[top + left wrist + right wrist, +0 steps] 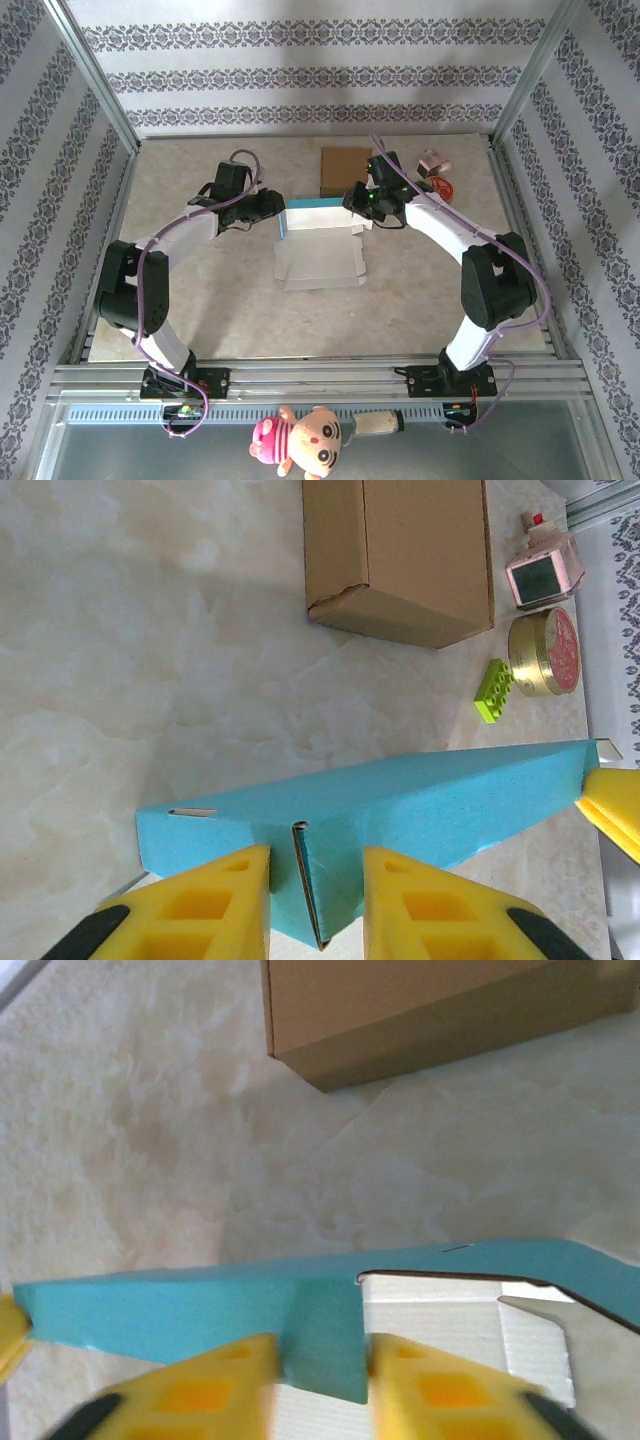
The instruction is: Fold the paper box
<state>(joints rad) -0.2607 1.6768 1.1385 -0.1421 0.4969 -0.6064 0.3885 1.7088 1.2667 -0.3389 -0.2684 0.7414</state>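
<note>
Brown carton (400, 550) nr paper box (420, 800), apart.

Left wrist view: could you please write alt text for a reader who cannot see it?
The left gripper straddles a folded corner of the blue paper box. Beyond lie a brown cardboard box, a green brick, a red-lidded tin and a pink case.

Right claw (320, 1365) part open at teal paper box (200, 1300) flap, cardboard box (400, 1010) beyond.
</note>
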